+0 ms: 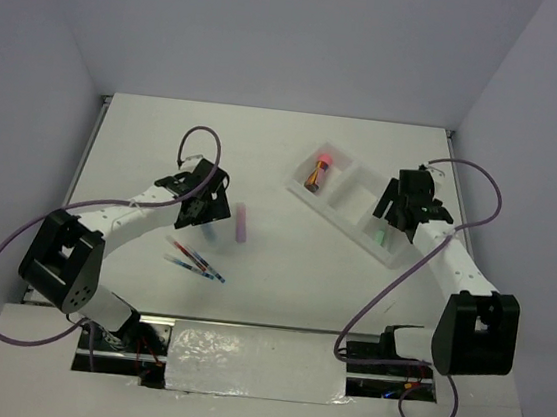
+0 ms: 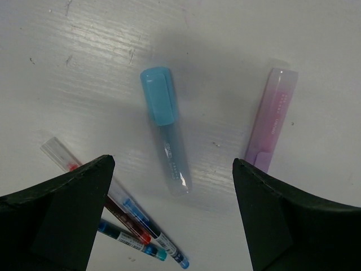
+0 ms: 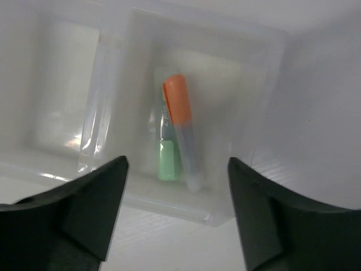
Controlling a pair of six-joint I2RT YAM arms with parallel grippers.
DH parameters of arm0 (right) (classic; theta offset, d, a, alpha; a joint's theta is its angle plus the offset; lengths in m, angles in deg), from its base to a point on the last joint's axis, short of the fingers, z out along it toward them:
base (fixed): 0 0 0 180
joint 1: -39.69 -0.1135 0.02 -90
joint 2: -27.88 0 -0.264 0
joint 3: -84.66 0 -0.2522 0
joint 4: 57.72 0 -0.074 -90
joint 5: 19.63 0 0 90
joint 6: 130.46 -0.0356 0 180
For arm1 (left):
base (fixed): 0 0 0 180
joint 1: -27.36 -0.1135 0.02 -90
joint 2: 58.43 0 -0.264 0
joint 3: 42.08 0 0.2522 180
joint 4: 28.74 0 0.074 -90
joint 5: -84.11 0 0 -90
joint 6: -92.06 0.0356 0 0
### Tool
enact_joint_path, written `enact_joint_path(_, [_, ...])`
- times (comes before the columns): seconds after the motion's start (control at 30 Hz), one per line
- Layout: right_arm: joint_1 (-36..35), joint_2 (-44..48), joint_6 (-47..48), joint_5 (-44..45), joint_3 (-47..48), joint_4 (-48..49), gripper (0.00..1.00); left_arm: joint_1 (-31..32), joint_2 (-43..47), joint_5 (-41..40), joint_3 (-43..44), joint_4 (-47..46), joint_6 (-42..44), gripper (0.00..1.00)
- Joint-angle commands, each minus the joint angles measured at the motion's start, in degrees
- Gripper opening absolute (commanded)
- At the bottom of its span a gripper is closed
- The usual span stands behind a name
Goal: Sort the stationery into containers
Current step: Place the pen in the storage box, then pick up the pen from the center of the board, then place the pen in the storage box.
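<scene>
While the left pincer [image 2: 172, 162] gapes wide over the blue marker [image 2: 167, 132], purple marker [image 2: 272, 121] and pens [image 2: 134, 224] flank it.

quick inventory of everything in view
table: 1, white, under everything
tray: 1, white, table's right side
stubby piece: 1, orange, pink cap, tray's far compartment
orange marker: 1, orange cap, tray's near compartment
green marker: 1, green, beside it
blue marker: 1, blue cap, table, left side
purple marker: 1, purple, table, beside blue
thin pens: 3, blue and red, table, left side
left claw: 1, black, open, over blue marker
right claw: 1, black, open, over tray
</scene>
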Motion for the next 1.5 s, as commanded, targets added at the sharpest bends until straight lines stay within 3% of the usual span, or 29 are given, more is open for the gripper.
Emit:
enact_joint_path(0.0, [0.3, -1.7, 1.8, -1.4, 5.8, -0.6, 0.9, 0.5, -1.6, -1.3, 0.6, -2.3, -1.7, 0.99])
enact_joint_path(0.2, [-4.4, 5.3, 2.9, -2.4, 6.6, -1.7, 0.93, 0.6, -4.5, -4.1, 1.3, -0.5, -3.7, 0.97])
enact_joint_path(0.27, [-6.7, 6.7, 3.3, -2.0, 7.4, -3.3, 0.93, 0.7, -6.0, -4.6, 1.4, -0.9, -4.2, 0.91])
enact_joint_path(0.33, [-10.5, 8.7, 3.2, -0.9, 7.9, -4.9, 0.93, 0.6, -8.6, -5.0, 1.7, -1.1, -4.6, 0.78])
enact_joint_path(0.47, [-16.0, 12.7, 2.7, 0.3, 8.9, -6.6, 0.93, 0.8, -14.1, -3.5, 2.0, -2.5, -5.6, 0.75])
enact_joint_path(0.57, [-19.5, 15.4, 2.0, 0.2, 8.9, -7.0, 0.94, 1.0, -16.7, -2.6, 1.7, -4.1, -6.1, 0.57])
enact_joint_path(0.63, [-20.5, 18.1, 1.3, -3.4, 7.2, -5.6, 0.99, 1.1, -16.7, -2.2, 1.5, -4.6, -6.4, 0.31])
enact_joint_path(0.67, [-21.0, 19.3, 1.4, -6.7, 6.0, -4.2, 1.0, 1.3, -16.3, -2.4, 1.4, -4.5, -6.7, 0.24])
enact_joint_path(0.7, [-21.2, 20.6, 1.1, -10.8, 4.4, 0.3, 1.0, 1.8, -14.5, -3.1, 1.4, -3.5, -7.2, 0.11])
enact_joint_path(0.73, [-21.3, 22.7, 0.5, -20.3, 0.4, 3.8, 1.0, 2.2, -13.1, -4.6, 1.3, -3.0, -8.2, 0.04])
enact_joint_path(0.77, [-22.2, 23.6, -0.4, -24.5, -1.9, 10.7, 1.0, 2.8, -9.3, -5.3, 0.9, -2.9, -8.4, 0.0])
enact_joint_path(0.87, [-26.9, 24.4, -5.9, -31.0, -10.2, 21.5, 1.0, 5.6, -2.7, -5.5, -0.1, -3.8, -9.7, 0.0])
enact_joint_path(0.9, [-32.2, 24.0, -7.6, -30.2, -13.3, 28.5, 1.0, 7.8, 1.0, -5.7, 0.5, -3.2, -10.4, 0.0])
enact_joint_path(1.0, [-40.7, 18.9, -8.5, -23.6, -15.0, 37.3, 0.99, 12.8, 6.6, -6.5, 2.4, -2.1, -13.3, 0.0])
enact_joint_path(1.13, [-43.1, 10.2, -10.4, -22.3, -16.6, 50.1, 0.95, 19.0, 13.3, -8.8, 2.7, -3.6, -16.4, 0.0])
enact_joint_path(1.23, [-44.9, 7.2, -10.4, -22.6, -15.3, 53.0, 0.92, 21.5, 16.0, -8.3, 2.1, -6.2, -17.4, 0.0])
enact_joint_path(1.43, [-46.1, 1.1, -11.4, -22.1, -12.3, 56.2, 0.72, 22.8, 16.9, -5.2, 3.2, -9.0, -17.0, 0.0])
enact_joint_path(1.47, [-46.1, 0.0, -11.5, -22.8, -12.1, 56.4, 0.62, 22.8, 16.7, -5.2, 3.3, -9.2, -17.0, 0.01])
